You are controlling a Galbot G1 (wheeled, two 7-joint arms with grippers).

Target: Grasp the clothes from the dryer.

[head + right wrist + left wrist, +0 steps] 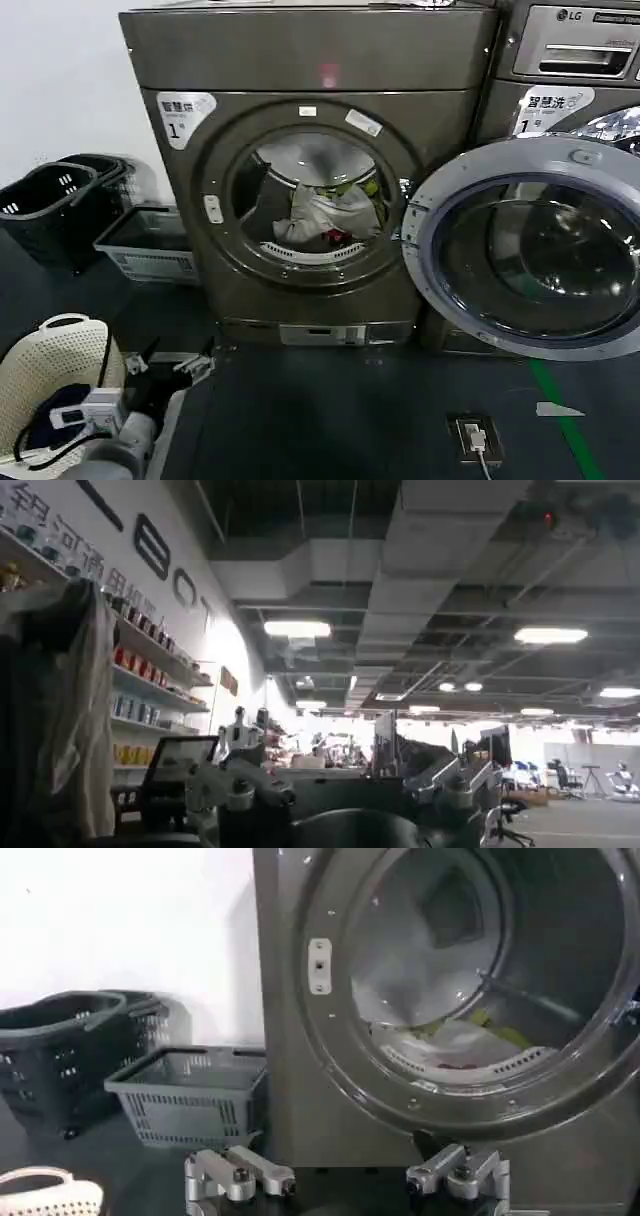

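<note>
Spread wide and holding nothing, the left gripper [345, 1183] has its two fingers [240, 1176] well apart, low on the dark floor [330, 410] in front of the dryer [310, 180]. In the head view this gripper [170, 370] sits at the lower left, next to a white mesh basket [50, 380], well short of the porthole.

Pointing away from the machines, the right gripper [345, 805] faces a large hall with ceiling lights and a shelved wall [140, 670]; its two fingers [235, 795] stand apart with nothing between them.

One bundle of clothes [325, 215] lies inside the drum, white and light grey with a little yellow-green and red, resting on the drum's lower lip. From the left wrist the clothes [450, 1043] show low in the opening. The dryer's door [525, 245] hangs swung open to the right, partly covering the second machine [570, 60] with an LG logo.

Against the white wall on the left stand two dark baskets [60, 200] and one grey crate [150, 245]. A small power socket [473, 438] lies on the floor, beside a green line [560, 420].
</note>
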